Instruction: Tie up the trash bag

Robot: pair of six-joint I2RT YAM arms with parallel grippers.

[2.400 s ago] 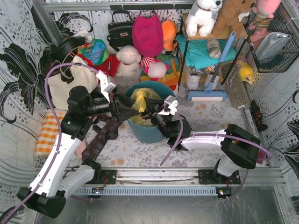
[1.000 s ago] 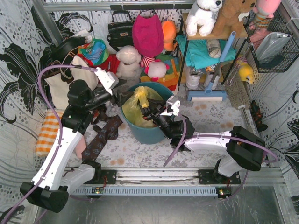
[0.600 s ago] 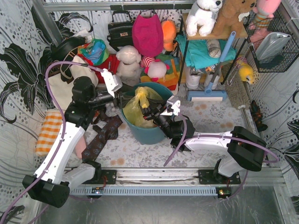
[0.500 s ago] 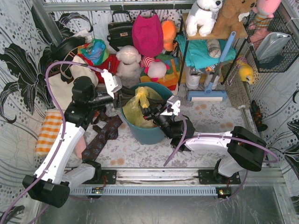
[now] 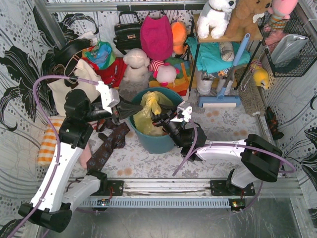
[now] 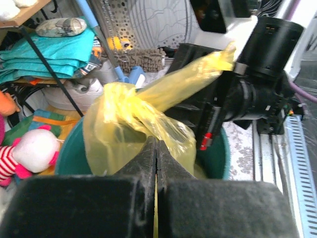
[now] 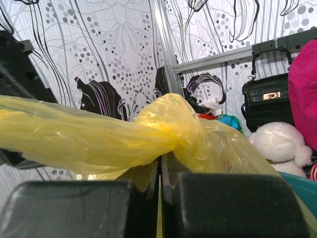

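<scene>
The trash bag point(image 5: 151, 106) is thin yellow plastic and sits in a round teal bin point(image 5: 158, 141). Its top is bunched into a twisted knot-like lump point(image 7: 168, 119). My left gripper point(image 5: 133, 107) reaches in from the left and is shut on a fold of the bag, with a yellow sliver showing between its jaws point(image 6: 156, 144). My right gripper point(image 5: 159, 118) comes from the right and is shut on another strand of the bag point(image 7: 159, 163). In the left wrist view that strand point(image 6: 188, 79) stretches taut up to the right gripper.
A cream tote bag point(image 5: 69, 91) stands left of the bin. Dark patterned cloth point(image 5: 106, 146) and an orange checked cloth point(image 5: 49, 141) lie in front of it. Plush toys point(image 5: 136, 62) and handbags crowd the back. A blue brush point(image 5: 220, 101) leans by the shelf on the right.
The left gripper has gone from open to shut on the bag and drawn back to the left. The right gripper has stayed shut on its strand, hardly moving.
</scene>
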